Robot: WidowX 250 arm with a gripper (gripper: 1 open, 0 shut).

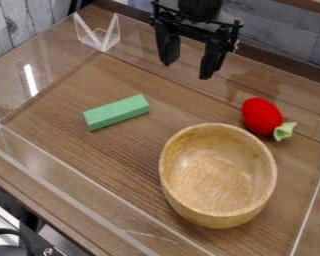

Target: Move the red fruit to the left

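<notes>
The red fruit (263, 114), small and rounded with a light green leafy stem at its right, lies on the wooden table at the right, just beyond the wooden bowl (218, 173). My gripper (187, 58) hangs above the table's far middle, pointing down, black fingers spread open with nothing between them. It is up and to the left of the red fruit, well apart from it.
A green rectangular block (116, 112) lies left of centre. Clear acrylic walls (43, 75) ring the table, with a clear bracket (96, 32) at the far left corner. The bowl stands near the front right.
</notes>
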